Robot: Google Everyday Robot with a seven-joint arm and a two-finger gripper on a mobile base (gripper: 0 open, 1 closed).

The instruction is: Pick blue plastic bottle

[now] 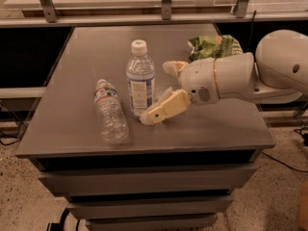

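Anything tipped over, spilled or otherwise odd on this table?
The small crinkled bottle lies on its side, left of the upright blue plastic bottle. No spill shows. The gripper sits open just right of it.
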